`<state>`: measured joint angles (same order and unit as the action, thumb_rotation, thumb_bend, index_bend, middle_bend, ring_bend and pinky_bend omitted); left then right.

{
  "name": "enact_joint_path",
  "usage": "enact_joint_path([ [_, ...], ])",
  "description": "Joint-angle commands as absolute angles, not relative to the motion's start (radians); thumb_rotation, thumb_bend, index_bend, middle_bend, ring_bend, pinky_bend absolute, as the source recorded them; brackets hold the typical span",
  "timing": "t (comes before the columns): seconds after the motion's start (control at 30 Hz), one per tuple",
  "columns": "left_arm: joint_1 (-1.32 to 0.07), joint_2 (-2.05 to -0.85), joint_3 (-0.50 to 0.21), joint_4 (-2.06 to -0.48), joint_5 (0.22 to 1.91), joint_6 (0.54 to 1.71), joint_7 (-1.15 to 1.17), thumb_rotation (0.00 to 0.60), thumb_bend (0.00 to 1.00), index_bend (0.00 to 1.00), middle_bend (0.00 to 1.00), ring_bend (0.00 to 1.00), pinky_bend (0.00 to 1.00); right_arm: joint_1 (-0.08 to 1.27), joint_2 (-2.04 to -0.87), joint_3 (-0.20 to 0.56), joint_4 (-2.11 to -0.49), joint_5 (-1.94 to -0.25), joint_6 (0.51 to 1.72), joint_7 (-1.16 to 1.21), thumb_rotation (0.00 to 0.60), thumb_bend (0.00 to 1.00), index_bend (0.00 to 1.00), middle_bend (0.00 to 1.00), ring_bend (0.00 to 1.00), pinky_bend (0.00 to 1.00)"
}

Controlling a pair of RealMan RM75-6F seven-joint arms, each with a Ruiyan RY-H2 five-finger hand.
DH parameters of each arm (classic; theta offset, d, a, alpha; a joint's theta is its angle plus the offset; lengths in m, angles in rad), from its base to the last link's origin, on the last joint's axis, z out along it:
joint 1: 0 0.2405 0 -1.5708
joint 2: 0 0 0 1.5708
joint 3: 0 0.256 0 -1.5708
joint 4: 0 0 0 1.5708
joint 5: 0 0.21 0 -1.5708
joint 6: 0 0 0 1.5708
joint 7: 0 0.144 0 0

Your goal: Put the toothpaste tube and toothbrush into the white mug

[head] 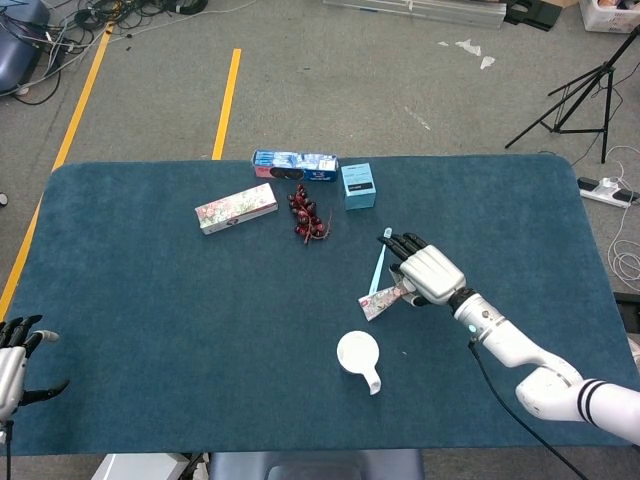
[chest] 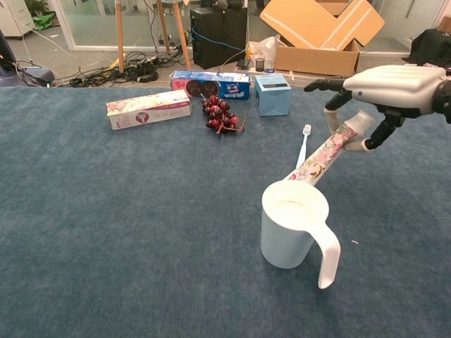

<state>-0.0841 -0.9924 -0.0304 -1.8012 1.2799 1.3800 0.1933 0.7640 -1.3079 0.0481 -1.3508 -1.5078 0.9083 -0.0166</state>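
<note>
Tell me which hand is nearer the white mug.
The right hand. It holds the toothpaste tube just beyond and to the right of the mug, above the table. The left hand sits far off at the table's left edge.

Head view: high, steeply downward, distant, covering the whole desk (head: 150, 300) and floor beyond. Chest view: low, near, facing forward across the desk (chest: 106, 232). Both share the white mug (head: 358, 353) (chest: 292, 225) region.
</note>
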Motion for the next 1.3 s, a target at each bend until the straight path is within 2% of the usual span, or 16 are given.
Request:
enact_joint_path([
  [0.03, -0.083, -0.992, -0.031, -1.801, 1.282, 1.383, 0.193, 0.600, 0.07, 0.33, 0.15, 0.10, 0.07, 0.761, -1.255, 0.066, -1.435, -1.495, 0.922, -0.054, 0.600, 0.25, 0.64, 0.02, 0.00, 0.11],
  [0.8, -0.085, -0.997, -0.031, -1.799, 1.279, 1.379, 0.207, 0.600, 0.07, 0.33, 0.15, 0.09, 0.07, 0.694, -0.947, 0.114, -1.901, -1.538, 1.044, -0.151, 0.600, 0.25, 0.65, 0.03, 0.00, 0.11],
  [1.3, -0.085, -0.994, -0.031, -1.804, 1.277, 1.378, 0.208, 0.600, 0.07, 0.33, 0.15, 0.10, 0.07, 0.672, -0.879, 0.110, -2.006, -1.606, 1.046, -0.091, 0.600, 0.25, 0.65, 0.03, 0.00, 0.11],
])
